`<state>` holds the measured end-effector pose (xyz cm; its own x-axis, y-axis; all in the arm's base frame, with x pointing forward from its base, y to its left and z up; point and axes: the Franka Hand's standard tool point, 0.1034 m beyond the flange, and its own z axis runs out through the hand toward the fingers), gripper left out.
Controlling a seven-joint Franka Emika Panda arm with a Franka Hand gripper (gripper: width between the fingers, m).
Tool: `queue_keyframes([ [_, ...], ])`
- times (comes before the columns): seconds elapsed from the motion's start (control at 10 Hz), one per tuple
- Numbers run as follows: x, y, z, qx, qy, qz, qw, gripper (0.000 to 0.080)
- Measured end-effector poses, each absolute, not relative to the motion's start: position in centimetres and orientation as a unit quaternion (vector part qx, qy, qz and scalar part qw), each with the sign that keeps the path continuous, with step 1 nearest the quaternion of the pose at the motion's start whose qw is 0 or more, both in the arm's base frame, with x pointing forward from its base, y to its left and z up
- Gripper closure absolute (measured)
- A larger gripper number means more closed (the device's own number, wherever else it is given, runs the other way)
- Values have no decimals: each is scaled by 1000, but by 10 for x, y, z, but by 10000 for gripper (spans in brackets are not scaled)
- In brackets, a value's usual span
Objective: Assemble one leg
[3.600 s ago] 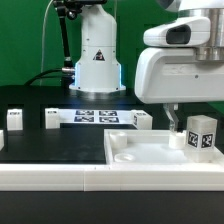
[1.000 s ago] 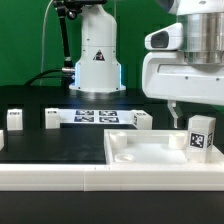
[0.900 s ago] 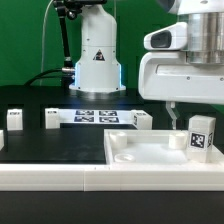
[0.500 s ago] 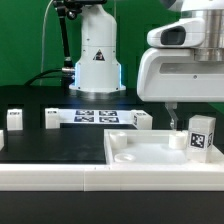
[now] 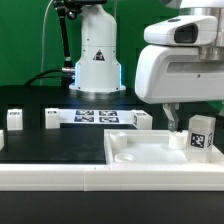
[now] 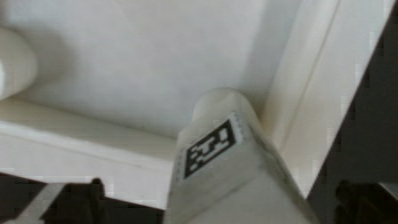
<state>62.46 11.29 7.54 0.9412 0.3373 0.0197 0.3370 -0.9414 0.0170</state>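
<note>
Gripper [image 5: 186, 122] hangs low over the wide white panel [image 5: 150, 160], with 1 leg [image 5: 202, 135] standing upright at its tip on the panel's far corner; below the arm's bulky white housing in the exterior view the jaws stand open, not gripping the leg. From the wrist view the leg [image 6: 228, 160] sits right below the claw, tagged face showing, against the panel's raised rim [image 6: 294, 70], probably because that corner is where it gets seated. Only dark slivers at the wrist picture's lower edge hint at fingertips, standing apart. Farther off, 4 more small white pieces [image 5: 52, 119] stand on the black table [image 5: 50, 150], and beyond them lies the marker board [image 5: 95, 117].
</note>
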Motion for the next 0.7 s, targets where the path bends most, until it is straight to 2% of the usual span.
queue_keyframes([
  [0.4,624,114,75,975,220,10,11,151],
  [0.6,624,114,74,976,219,10,11,402],
  [0.7,623,114,74,978,210,9,10,402],
])
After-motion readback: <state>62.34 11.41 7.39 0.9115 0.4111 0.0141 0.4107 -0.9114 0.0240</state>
